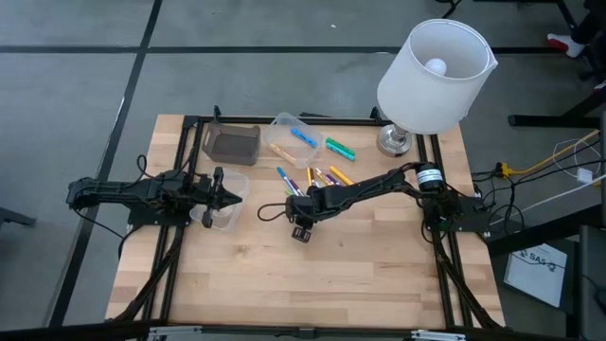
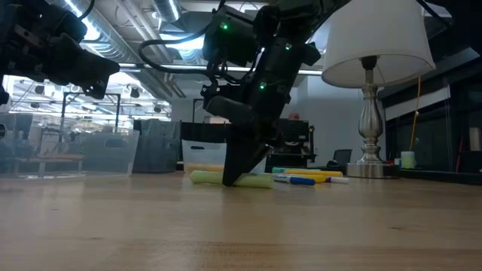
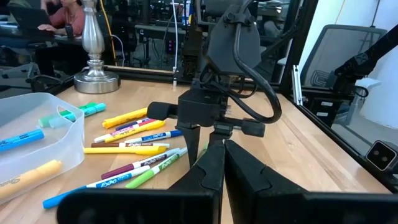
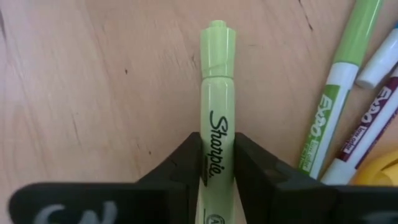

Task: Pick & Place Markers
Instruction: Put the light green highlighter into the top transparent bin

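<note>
A light-green highlighter marker (image 4: pixel 217 81) lies flat on the wooden table, and my right gripper (image 2: pixel 241 173) is shut on it. It lies just to the near side of a loose cluster of markers (image 1: pixel 317 177). More markers lie in a clear container (image 1: pixel 294 134) at the far side, and a green one (image 1: pixel 341 149) lies beside it. My left gripper (image 1: pixel 230 196) is shut on nothing and hangs level at the table's left, over a small clear container (image 1: pixel 223 210). My right gripper pinches the highlighter's barrel (image 4: pixel 217 149) between its two fingers (image 4: pixel 186 158), about midway along it, at the printed label. The fingers slant steeply down from the table's right side and lie across the marker. The marker lies flat on the table (image 2: pixel 226 178).
A dark container (image 1: pixel 232 144) stands at the far left. A table lamp with a white shade (image 1: pixel 431 71) stands at the far right corner. A black frame edges the table. Bare wood shows along the near half (image 1: pixel 312 284).
</note>
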Action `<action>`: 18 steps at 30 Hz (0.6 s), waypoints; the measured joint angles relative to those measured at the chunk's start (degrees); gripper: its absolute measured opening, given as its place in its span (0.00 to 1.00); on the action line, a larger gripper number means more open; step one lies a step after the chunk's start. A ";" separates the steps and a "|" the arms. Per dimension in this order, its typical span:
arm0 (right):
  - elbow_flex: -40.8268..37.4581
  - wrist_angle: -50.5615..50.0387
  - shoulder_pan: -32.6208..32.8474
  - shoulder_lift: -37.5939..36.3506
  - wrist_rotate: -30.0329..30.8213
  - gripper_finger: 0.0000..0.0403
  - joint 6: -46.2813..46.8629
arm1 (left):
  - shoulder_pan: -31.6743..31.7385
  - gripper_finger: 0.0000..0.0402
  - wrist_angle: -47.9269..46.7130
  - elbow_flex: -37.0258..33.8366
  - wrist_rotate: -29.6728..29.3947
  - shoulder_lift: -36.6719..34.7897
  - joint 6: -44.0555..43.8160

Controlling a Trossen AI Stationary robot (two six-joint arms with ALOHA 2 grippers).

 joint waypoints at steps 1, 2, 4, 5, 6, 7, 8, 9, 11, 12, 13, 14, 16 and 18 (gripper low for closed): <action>0.13 -0.13 -0.02 0.00 -0.31 0.18 -0.01 | 0.01 0.02 0.00 0.02 0.00 0.01 0.00; 0.25 -0.24 -0.02 0.00 -0.43 0.17 -0.02 | 0.01 0.02 0.00 0.02 0.00 0.00 0.00; 0.42 -0.36 -0.02 -0.11 -0.52 0.17 -0.02 | -0.01 0.02 0.00 0.02 0.00 0.01 0.00; 0.42 -0.37 -0.02 -0.17 -0.56 0.17 -0.02 | 0.01 0.02 0.00 0.02 0.00 0.00 0.00; 0.42 -0.35 -0.02 -0.18 -0.56 0.17 0.00 | -0.01 0.02 0.00 0.02 0.00 0.00 0.00; 0.42 -0.33 -0.02 -0.27 -0.56 0.17 -0.02 | 0.01 0.02 0.00 0.02 0.00 0.01 0.00; 0.42 -0.31 -0.02 -0.48 -0.58 0.17 -0.02 | 0.00 0.02 0.00 0.01 0.00 0.01 0.00; 0.42 -0.26 -0.04 -0.52 -0.60 0.17 -0.02 | 0.01 0.02 0.00 0.00 0.00 0.00 0.00; 0.43 -0.16 -0.04 -0.64 -0.68 0.17 -0.04 | -0.01 0.02 0.00 0.02 0.00 0.02 0.00; 0.48 -0.17 -0.07 -0.83 -0.76 0.17 -0.06 | 0.00 0.02 0.00 0.01 0.00 0.00 0.00; 0.67 -0.22 -0.07 -0.83 -0.85 0.17 -0.18 | 0.01 0.02 0.00 0.01 0.00 0.01 0.00; 1.00 -0.33 -0.07 -0.83 -0.97 0.17 -0.28 | 0.01 0.02 0.00 0.02 0.00 0.00 0.00; 1.73 -0.34 -0.04 -0.78 -1.59 0.17 -0.44 | 0.00 0.02 0.00 0.02 0.00 0.01 0.00; 2.53 -0.12 0.03 -0.74 -2.45 0.17 -0.46 | 0.01 0.02 0.00 0.02 0.00 0.02 0.00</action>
